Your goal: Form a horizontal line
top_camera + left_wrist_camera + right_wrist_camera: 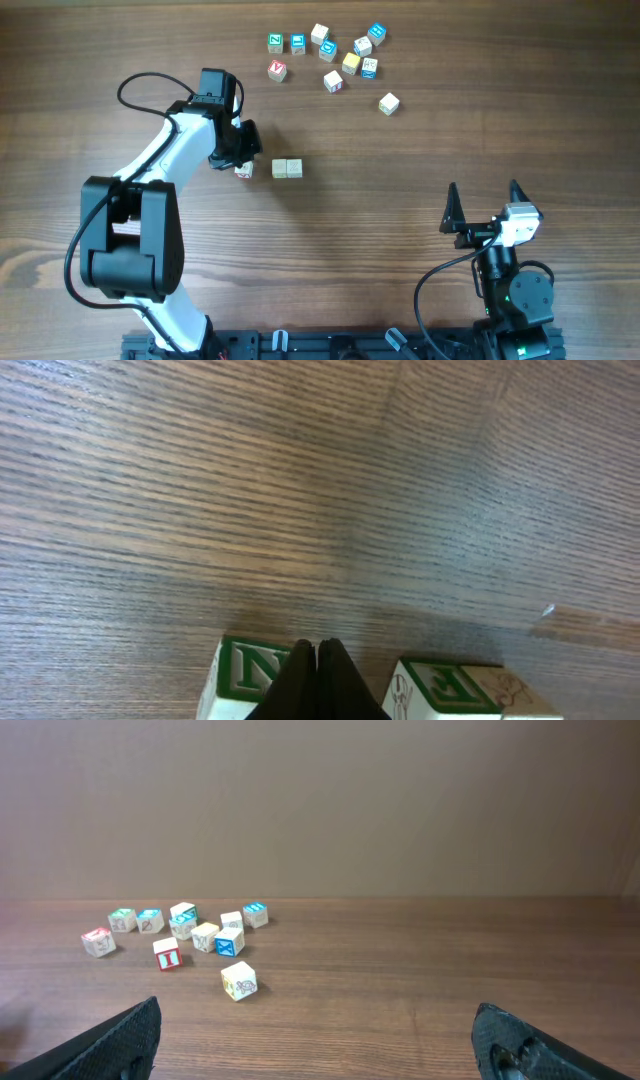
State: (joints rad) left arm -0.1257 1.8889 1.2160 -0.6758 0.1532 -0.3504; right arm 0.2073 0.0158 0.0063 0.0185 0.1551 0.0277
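Observation:
Two cream cubes (287, 168) sit edge to edge in a short row at mid table. A third cube (243, 172) lies a small gap to their left, under my left gripper (238, 155). In the left wrist view the left gripper (316, 648) has its fingers pressed together and holds nothing. Its tips sit low at the right edge of a cube with a green N (245, 668), with a green E cube (440, 685) to the right. My right gripper (482, 205) is open and empty near the front right, far from the cubes; its fingers frame the right wrist view (320, 1040).
Several loose cubes with coloured faces (330, 55) lie scattered at the back of the table, also in the right wrist view (185, 930). One cream cube (389, 103) with a turtle picture (238, 981) lies apart from them. The left arm base (125, 250) stands front left.

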